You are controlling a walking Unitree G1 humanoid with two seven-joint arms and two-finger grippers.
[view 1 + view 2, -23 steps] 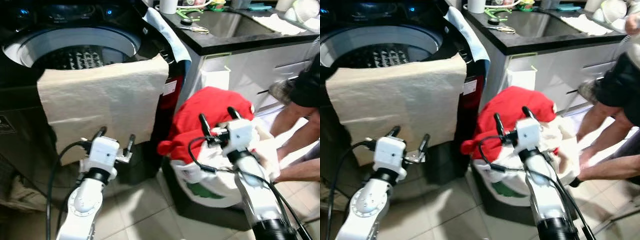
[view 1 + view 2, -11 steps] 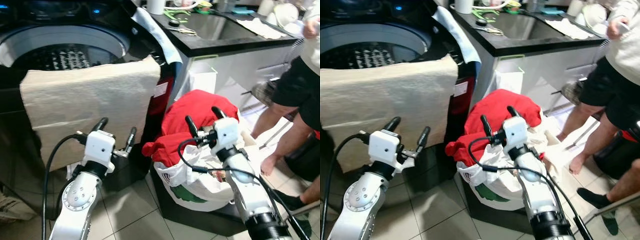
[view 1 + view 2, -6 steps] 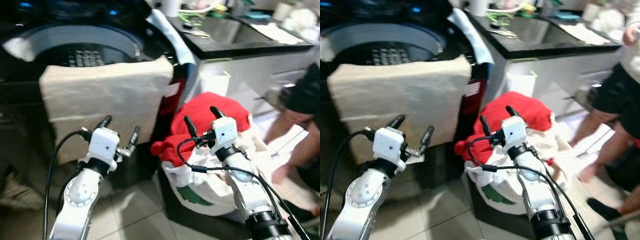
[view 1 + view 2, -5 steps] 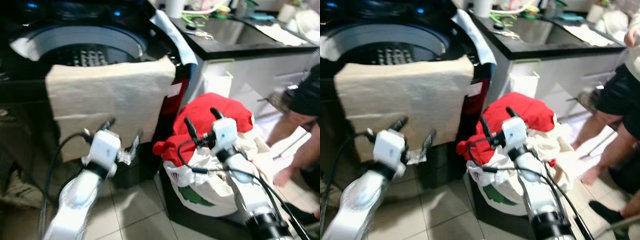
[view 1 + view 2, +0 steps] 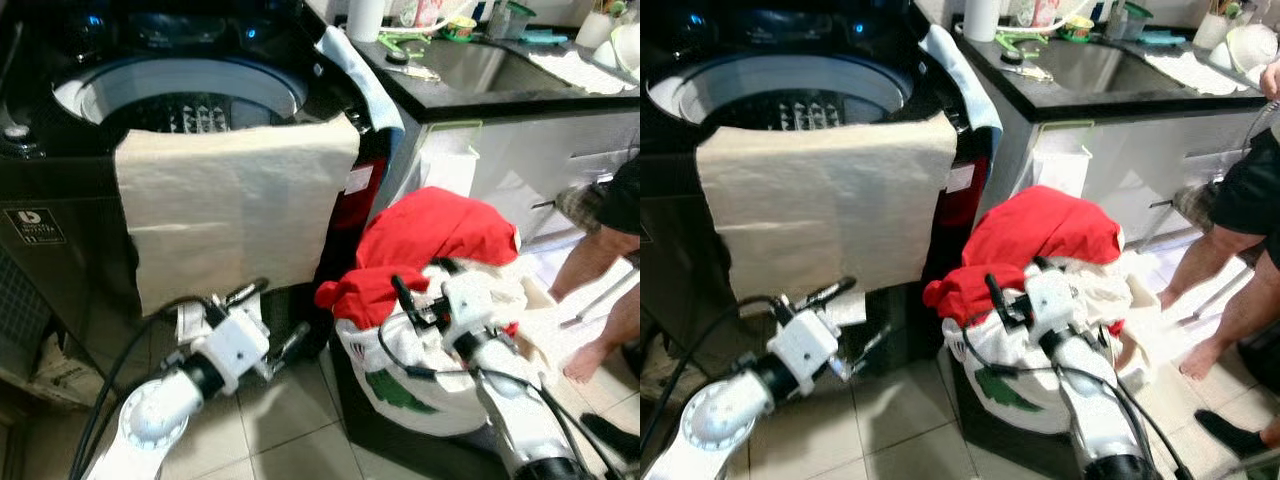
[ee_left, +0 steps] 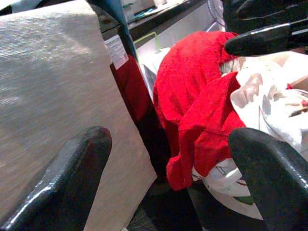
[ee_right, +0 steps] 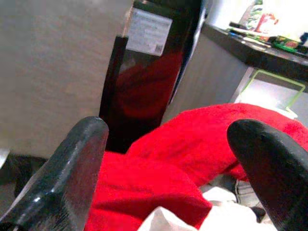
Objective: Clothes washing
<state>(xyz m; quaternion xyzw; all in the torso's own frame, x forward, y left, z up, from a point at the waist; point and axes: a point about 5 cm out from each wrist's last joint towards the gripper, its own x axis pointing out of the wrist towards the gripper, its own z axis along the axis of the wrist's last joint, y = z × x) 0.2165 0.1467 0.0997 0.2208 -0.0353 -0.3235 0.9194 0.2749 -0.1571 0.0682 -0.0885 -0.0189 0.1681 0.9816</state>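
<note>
left gripper [image 5: 262, 318]: fingers spread, empty, lower left | right gripper [image 5: 420, 282]: fingers spread, just over red garment [image 5: 430, 235] in laundry bag [image 5: 400, 385], centre right | washer [image 5: 180, 90] lid up

washer [image 5: 40, 190]: its front behind the beige cloth [image 5: 235, 215] is hidden; its left side is cut by the picture's edge.
drum [image 5: 190, 112]: dark inside, contents cannot be told.
bag [image 5: 400, 385]: its mouth is covered by the red garment [image 5: 430, 235]; what lies under the garment is hidden.
right gripper [image 5: 418, 283]: one finger shows against the garment, the other is hard to make out past the white wrist block.
person [image 5: 605, 260]: only legs and dark shorts show right of the bag, cut by the edge.
counter items [image 5: 420, 20]: right of the washer, too small to name.
label [image 5: 30, 225]: print on the washer too small to read.
</note>
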